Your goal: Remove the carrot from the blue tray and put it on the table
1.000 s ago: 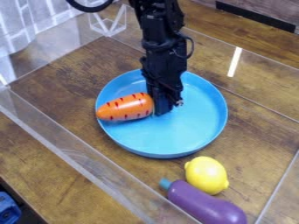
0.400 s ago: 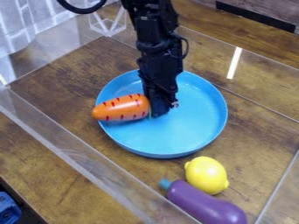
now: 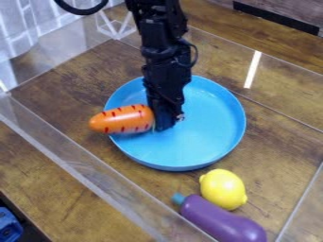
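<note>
Dark brown wood-grain surface, boxed in by clear acrylic walls, carries a large, round, shallow plastic blue tray with a raised rim. A second ago the small orange toy carrot with dark cross stripes lay within the blue tray's left part. It has since shifted leftward with the arm, and its rounded end now juts out past the tray's left rim. The tray itself has not moved, nor have the glossy yellow lemon and the smooth purple eggplant in front of the tray. The black jointed arm comes down almost upright over the tray's left half, its end effector pointing straight down. The end effector is closed on the carrot's inner end, hiding the leafy top.
</note>
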Robot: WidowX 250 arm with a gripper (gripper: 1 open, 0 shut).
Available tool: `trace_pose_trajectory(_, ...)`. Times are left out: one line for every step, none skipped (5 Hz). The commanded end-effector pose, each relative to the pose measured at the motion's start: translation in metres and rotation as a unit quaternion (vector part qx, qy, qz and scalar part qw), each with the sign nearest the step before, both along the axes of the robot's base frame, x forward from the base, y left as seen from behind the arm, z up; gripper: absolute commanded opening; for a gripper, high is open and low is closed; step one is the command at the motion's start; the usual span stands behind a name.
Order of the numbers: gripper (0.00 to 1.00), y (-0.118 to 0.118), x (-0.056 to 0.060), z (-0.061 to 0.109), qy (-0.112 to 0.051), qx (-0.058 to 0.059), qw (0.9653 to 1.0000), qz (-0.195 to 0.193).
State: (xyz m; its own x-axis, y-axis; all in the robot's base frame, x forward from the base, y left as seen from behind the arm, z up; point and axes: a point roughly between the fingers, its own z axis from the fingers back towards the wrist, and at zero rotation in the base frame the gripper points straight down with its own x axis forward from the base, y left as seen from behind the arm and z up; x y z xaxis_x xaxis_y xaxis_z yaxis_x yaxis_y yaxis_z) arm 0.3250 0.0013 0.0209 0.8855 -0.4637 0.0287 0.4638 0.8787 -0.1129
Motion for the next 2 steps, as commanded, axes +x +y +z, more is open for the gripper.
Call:
trace_pose_trajectory(0.0,0.0131,-0.0104,0.0053,0.008,0.009,0.9999,0.0)
trace_pose_trajectory(0.0,0.0164,-0.0115,0.0135,0.004,0.015,0.9999,-0.004)
